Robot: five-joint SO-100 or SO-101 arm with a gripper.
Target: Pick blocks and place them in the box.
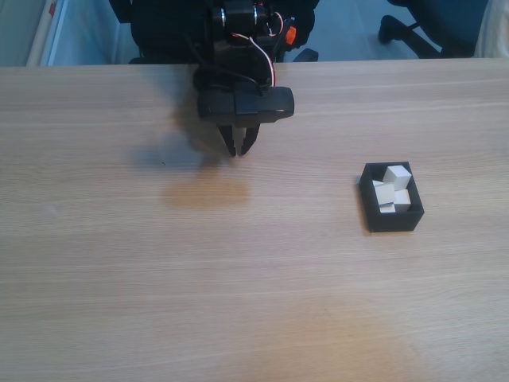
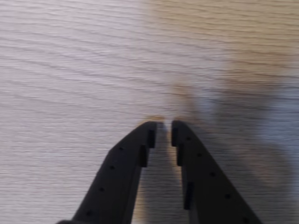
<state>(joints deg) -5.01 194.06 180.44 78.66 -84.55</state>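
Observation:
The black box (image 1: 394, 221) sits on the right side of the wooden table in the fixed view. Several cream blocks (image 1: 397, 175) lie piled inside it; how many, I cannot tell. My black gripper (image 1: 240, 150) hangs over the table's back middle, well to the left of the box, pointing down. In the wrist view the gripper (image 2: 163, 129) is shut, with only a thin slit between its fingertips (image 2: 145, 135) and nothing held. Below them is bare wood.
The wooden table (image 1: 238, 302) stretches wide to the front and left. The arm's base and wires (image 1: 254, 32) stand at the back edge. An office chair's foot (image 1: 398, 28) shows on the floor behind the table.

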